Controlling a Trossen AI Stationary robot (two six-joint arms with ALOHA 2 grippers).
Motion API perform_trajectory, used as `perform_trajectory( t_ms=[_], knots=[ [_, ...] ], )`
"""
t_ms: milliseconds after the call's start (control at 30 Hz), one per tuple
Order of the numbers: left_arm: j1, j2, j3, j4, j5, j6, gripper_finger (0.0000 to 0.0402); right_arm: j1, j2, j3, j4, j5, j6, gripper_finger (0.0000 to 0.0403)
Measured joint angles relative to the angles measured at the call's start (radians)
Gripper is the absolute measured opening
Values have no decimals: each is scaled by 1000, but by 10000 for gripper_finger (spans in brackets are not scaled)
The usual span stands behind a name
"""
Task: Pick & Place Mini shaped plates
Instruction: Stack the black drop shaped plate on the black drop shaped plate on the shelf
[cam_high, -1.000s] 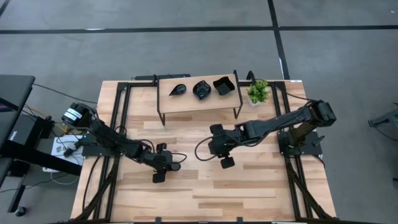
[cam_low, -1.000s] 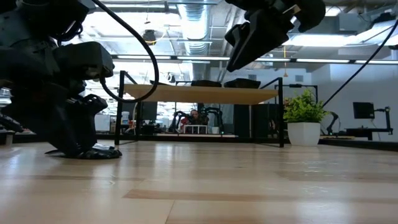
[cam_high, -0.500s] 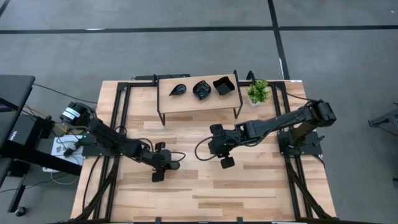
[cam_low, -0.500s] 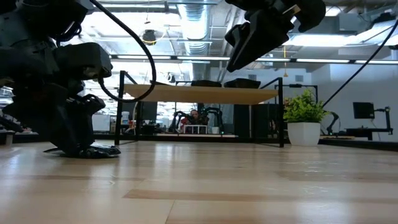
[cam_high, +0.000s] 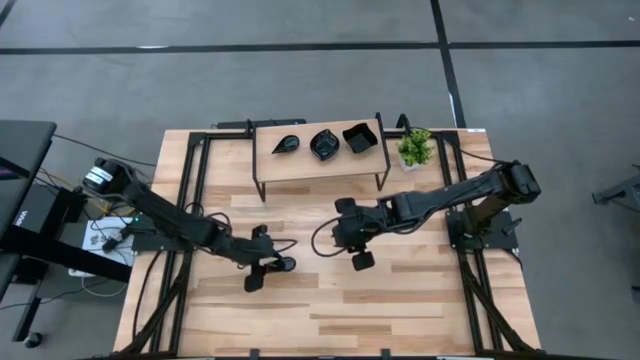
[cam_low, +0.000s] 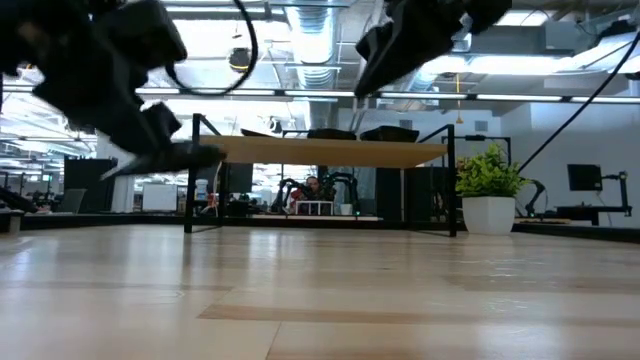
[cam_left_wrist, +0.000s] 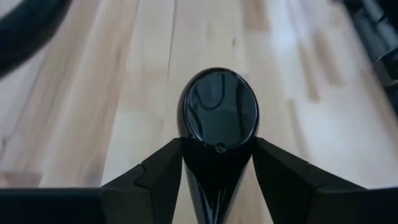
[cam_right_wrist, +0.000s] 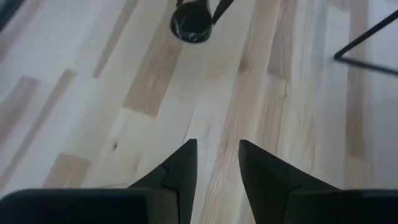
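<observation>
My left gripper (cam_high: 272, 263) (cam_left_wrist: 217, 163) is shut on a glossy black teardrop mini plate (cam_left_wrist: 219, 111) (cam_high: 285, 264), held above the wooden table near its middle left. The low view shows this plate (cam_low: 190, 156) well above the boards. Three more mini plates, a leaf (cam_high: 287, 144), a scalloped round (cam_high: 324, 144) and a square (cam_high: 359, 137), rest on a small raised shelf (cam_high: 300, 167) at the far side. My right gripper (cam_high: 338, 232) (cam_right_wrist: 216, 146) hovers over the table's middle, open with nothing between its fingers. My left gripper pinches the teardrop plate's narrow end (cam_left_wrist: 217, 152) between its two fingers (cam_left_wrist: 163, 169). The fingers come slanting down from the table's left side, along the plate. The wide end sticks out past the fingertips, hollow side up, and the plate is lifted clear of the table.
A small green potted plant (cam_high: 415, 148) stands at the far right beside the shelf. The shelf's thin black legs (cam_low: 190, 175) stand on the boards. Bare wooden boards (cam_high: 400, 300) lie toward the near edge.
My left gripper has risen from the table with the teardrop plate, which lay on the boards and now hangs clear of them. The gripper has tipped nearer to level while rising.
</observation>
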Motion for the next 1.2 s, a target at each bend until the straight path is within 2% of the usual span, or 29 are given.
perform_trajectory(
  t_ms=[267,667,1000,1200],
  knots=[
    [0,-143,2,43,-7,-29,191,0,-77,50,37,37,-37,113],
    [0,-308,3,78,18,-309,191,12,-238,51,162,56,-156,113],
    [0,-331,3,213,134,-417,191,12,-243,51,192,55,-158,113],
    [0,-331,3,281,159,-575,191,12,-233,50,232,55,-159,113]
  ],
)
